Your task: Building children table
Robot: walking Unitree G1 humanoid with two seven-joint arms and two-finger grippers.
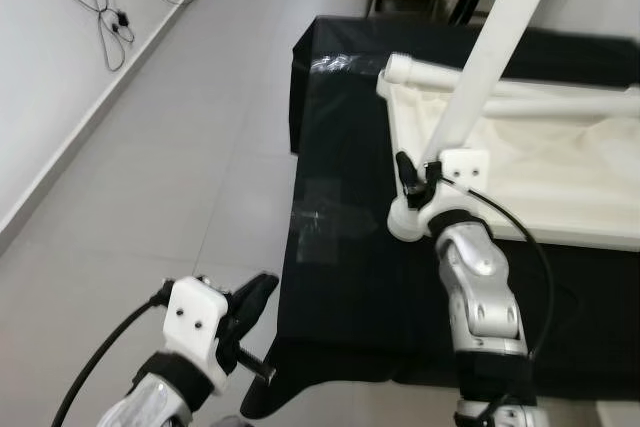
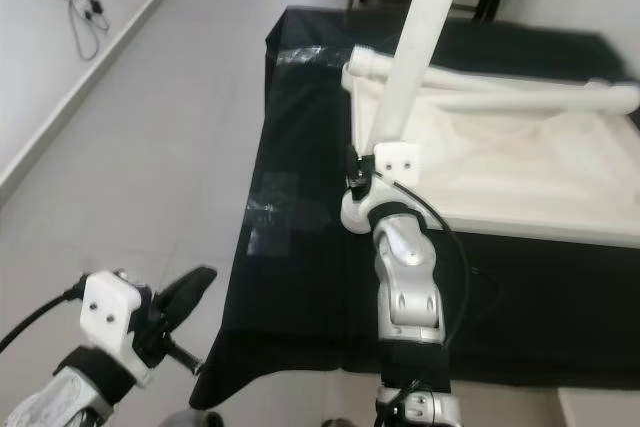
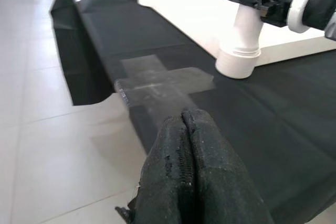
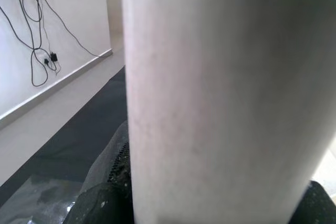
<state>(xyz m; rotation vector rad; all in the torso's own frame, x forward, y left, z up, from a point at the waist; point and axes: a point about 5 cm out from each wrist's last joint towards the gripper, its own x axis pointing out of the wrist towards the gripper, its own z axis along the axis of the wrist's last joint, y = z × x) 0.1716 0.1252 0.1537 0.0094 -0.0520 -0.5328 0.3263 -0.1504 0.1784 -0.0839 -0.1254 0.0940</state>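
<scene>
— your right gripper (image 1: 425, 175) is clamped on the white tube leg (image 1: 487, 57), low down, just above its wider end. in the right wrist view the tube (image 4: 210, 98) stands directly against the black fingers (image 4: 100, 203), which press on it from both sides.

— and the leg itself?

— you have it with its lower end on the black cover, just outside the near-left corner of the tabletop, rising tilted up and away toward the top of the head view. the white tabletop lies flat on the black-covered surface (image 1: 340, 277), with its cream underside facing up.

— what about your left gripper?

— your left gripper (image 1: 262, 292) hangs over the grey tiled floor (image 1: 150, 177), just beside the near-left edge of the surface, holding nothing. in its wrist view the two black fingers (image 3: 194, 171) lie pressed together, pointing toward a patch of clear tape (image 3: 157, 85) on the black cover and the leg's lower end beyond it.

— anything else you should know?

— cables (image 1: 100, 7) hang on the white wall at the far left.
</scene>
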